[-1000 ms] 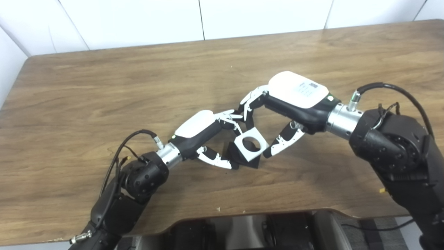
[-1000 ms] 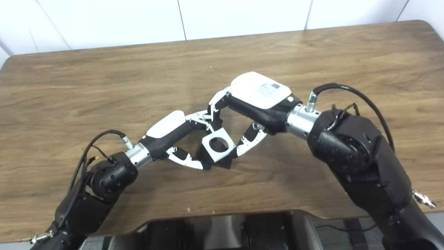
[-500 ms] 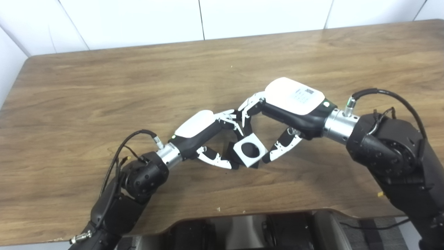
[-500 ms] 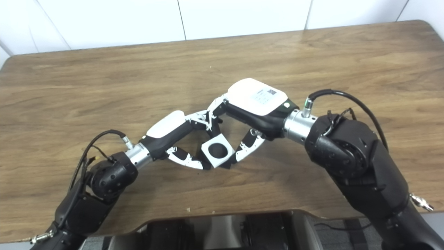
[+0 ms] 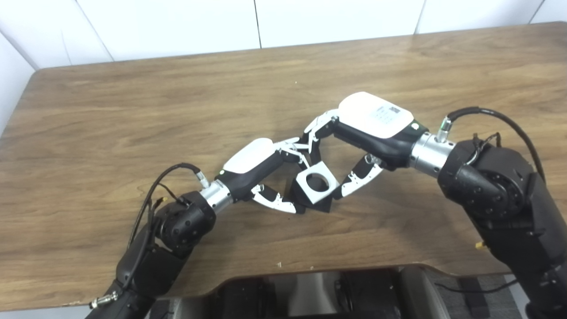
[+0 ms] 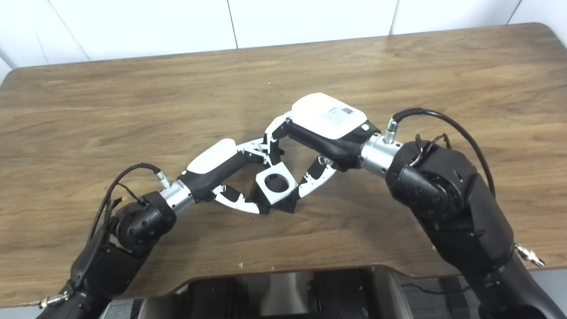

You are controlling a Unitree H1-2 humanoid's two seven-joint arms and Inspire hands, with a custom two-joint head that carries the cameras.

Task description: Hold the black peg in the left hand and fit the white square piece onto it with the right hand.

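Observation:
The white square piece, with a round hole through it, is pinched between the fingers and thumb of my right hand. It sits tilted directly over the black peg, whose dark base shows below and to the left of the piece. My left hand is shut on the black peg from the left, thumb low by the table and fingers above. The fingertips of the two hands almost touch above the piece. The hole looks partly dark; how far the peg reaches into it is hidden.
The wooden table carries nothing else but a few small crumbs near its front edge. A white wall runs behind the far edge. Cables loop off both wrists.
The right hand pressed the white piece down onto the peg half a second ago, then lifted it slightly. The left hand kept its hold. The picture has shifted a little.

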